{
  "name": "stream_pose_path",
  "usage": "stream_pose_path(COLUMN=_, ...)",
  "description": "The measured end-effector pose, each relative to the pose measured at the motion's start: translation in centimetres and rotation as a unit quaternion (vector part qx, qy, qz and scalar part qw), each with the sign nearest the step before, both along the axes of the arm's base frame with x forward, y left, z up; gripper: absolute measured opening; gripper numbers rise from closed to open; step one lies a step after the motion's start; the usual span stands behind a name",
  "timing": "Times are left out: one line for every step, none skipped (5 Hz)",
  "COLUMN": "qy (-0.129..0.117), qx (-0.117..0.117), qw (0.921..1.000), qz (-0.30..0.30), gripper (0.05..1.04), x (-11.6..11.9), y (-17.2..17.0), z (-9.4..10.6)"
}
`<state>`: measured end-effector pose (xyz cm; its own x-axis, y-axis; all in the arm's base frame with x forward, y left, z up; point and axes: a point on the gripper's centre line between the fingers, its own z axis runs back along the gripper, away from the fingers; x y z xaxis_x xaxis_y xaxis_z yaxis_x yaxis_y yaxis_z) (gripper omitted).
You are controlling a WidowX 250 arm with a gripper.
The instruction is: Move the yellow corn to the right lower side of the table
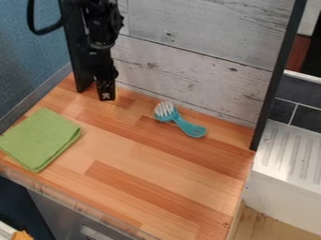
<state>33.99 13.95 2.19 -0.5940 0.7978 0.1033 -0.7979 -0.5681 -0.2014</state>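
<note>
A: What's at far L?
B: Btm corner: small orange thing, partly cut off, too little of it to ID. Up from it, 1 grn cloth, folded, flat on the L side of the wood table, nr the front edge.
A: Next, going R?
B: Blk gripper, upper L part of the table, pointing down, just in front of the grey plank wall. Blk panel right behind the arm.
A: Released, clenched, got smth in it?
B: Can't tell.
A: OK. And the corn?
B: Can't tell where it is, sry.
A: Mid table?
B: 1 brush, R of the gripper & well apart from it, nr the planks. White bristles twd upper L, teal handle slanting down twd the R.
A: R side?
B: Blk post at the table's back R corner, then a white ridged surface beside the table, w/ dark tiles above it.
</note>
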Motion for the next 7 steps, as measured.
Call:
stream_pose_path(qy=-0.011, qx=0.022, qw=0.9996, qz=-0.013, gripper=0.557, x=-1.2, y=-2.6, z=2.7)
stream_pose_path(qy=-0.024, qx=0.014, qw=0.9992, qz=-0.029, gripper=0.557, x=-2.8, y=-5.5, z=4.1)
stream_pose_path(qy=-0.026, qx=0.000, qw=0.9973, qz=-0.069, gripper=0.557, x=-5.0, y=-9.5, z=4.6)
stream_pose_path(qy=-0.027, qx=-0.014, qw=0.9954, qz=-0.091, gripper=0.557, x=-7.1, y=-11.6, z=3.8)
stream_pose_path(qy=-0.012, qx=-0.008, qw=0.9927, qz=-0.120, gripper=0.557, x=-8.9, y=-13.3, z=2.3)
stream_pose_path(qy=0.011, qx=-0.008, qw=0.9891, qz=-0.147, gripper=0.557, x=-10.5, y=-14.5, z=0.1)
stream_pose_path(qy=0.029, qx=0.000, qw=0.9879, qz=-0.152, gripper=0.557, x=-11.5, y=-14.4, z=-2.3)
